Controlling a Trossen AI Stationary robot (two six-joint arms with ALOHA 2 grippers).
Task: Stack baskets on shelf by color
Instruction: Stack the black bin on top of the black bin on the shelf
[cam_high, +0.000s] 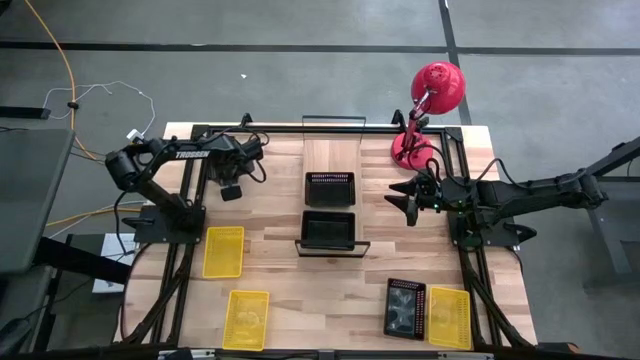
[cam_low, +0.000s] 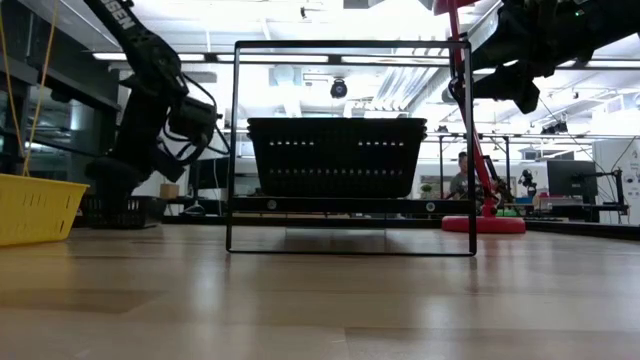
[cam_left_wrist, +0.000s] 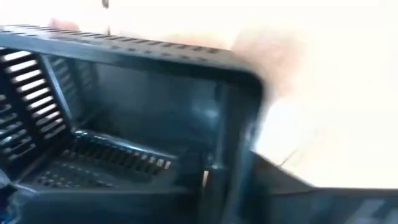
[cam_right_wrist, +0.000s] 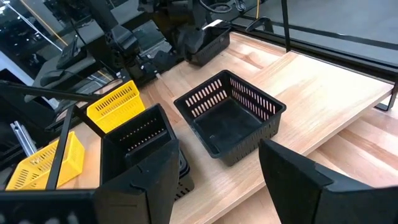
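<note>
Black basket (cam_left_wrist: 112, 124) fills my left wrist view; left gripper (cam_high: 232, 190) pinching its rim, probably, to carry it shelfward. Right gripper (cam_high: 410, 203) half open, waiting by shelf (cam_high: 330, 160).

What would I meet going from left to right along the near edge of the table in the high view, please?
Yellow basket → black basket → yellow basket by the right edge, which lies right beside the black one.

Wood table (cam_high: 290, 290) w/ shelf (cam_high: 330, 165), yellow baskets (cam_high: 224, 251), black baskets (cam_high: 405, 307), red lamp (cam_high: 428, 110)
</note>
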